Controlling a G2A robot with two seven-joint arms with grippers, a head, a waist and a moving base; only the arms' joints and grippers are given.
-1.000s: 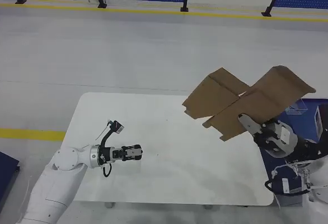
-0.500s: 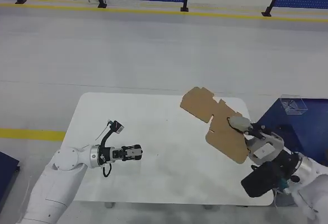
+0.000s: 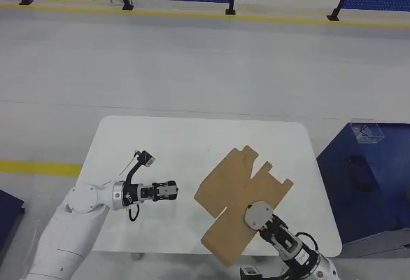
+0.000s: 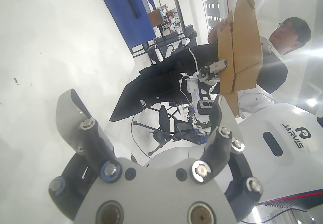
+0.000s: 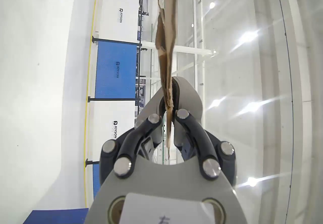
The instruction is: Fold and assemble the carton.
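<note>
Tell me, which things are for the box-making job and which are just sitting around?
For the job:
carton, flat, clamped in the right gripper
left gripper, open, over the table

Just lying about:
blue cabinet beside the table
clear box at its far edge

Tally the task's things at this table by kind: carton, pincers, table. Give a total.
Flat cardboard carton: 1
Pincers: 2 (left pincer open over the table; right pincer shut on the carton)
White table: 1
Total: 4
</note>
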